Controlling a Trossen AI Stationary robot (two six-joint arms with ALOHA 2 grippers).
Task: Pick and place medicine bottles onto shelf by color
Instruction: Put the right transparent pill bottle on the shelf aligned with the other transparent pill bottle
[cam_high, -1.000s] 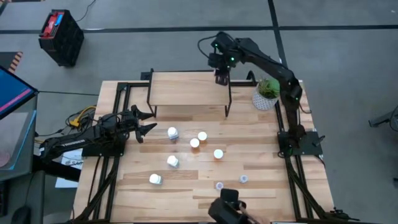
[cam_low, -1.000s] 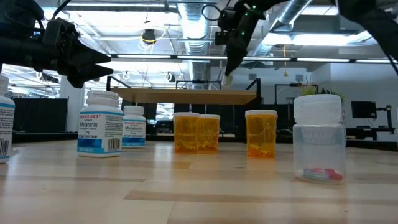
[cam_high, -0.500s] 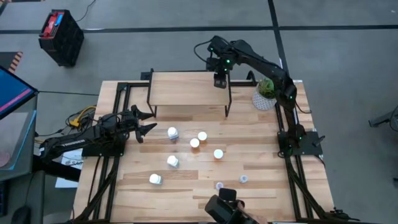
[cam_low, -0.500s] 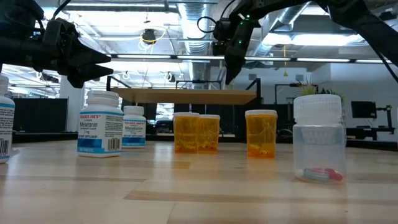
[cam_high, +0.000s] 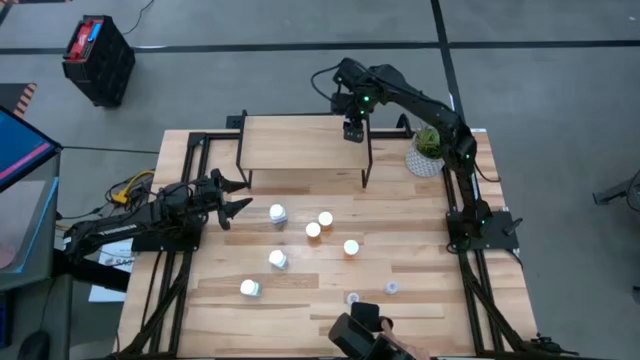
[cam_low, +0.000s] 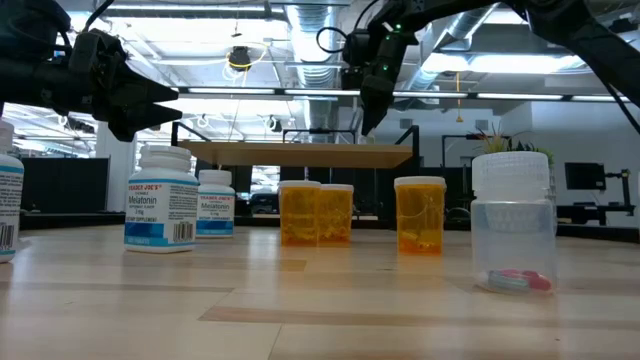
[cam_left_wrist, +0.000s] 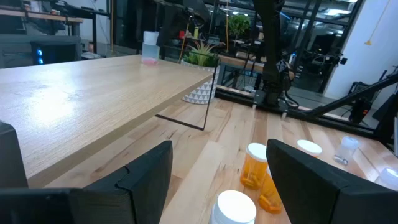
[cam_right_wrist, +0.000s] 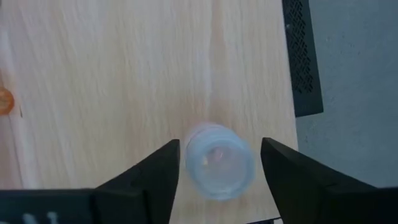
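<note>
Your right end effector (cam_high: 352, 130) hangs over the right rear corner of the shelf (cam_high: 290, 145), pointing straight down from an arm that reaches in high and elbowed. In the right wrist view its fingers (cam_right_wrist: 155, 180) stand apart, flanking a clear pale-bluish bottle (cam_right_wrist: 217, 158) without visibly pressing it. That bottle stands upright on the shelf top, cap facing the camera, long axis vertical, close to the shelf's edge.

Your left end effector (cam_high: 228, 196) waits beside the shelf's front left leg, the arm stretched low and nearly level over the surface (cam_high: 420, 240), its fingers spread wide and gripping nothing.

In front of the shelf, the remaining bottles all stand upright, caps up. Three orange bottles (cam_high: 325, 218) cluster just ahead of the shelf's front right leg. Three white bottles with blue labels (cam_high: 277, 212) run from near the shelf's front edge away toward the near left. Two more clear bottles (cam_high: 392, 287) stand well apart from the shelf, at the near edge.
</note>
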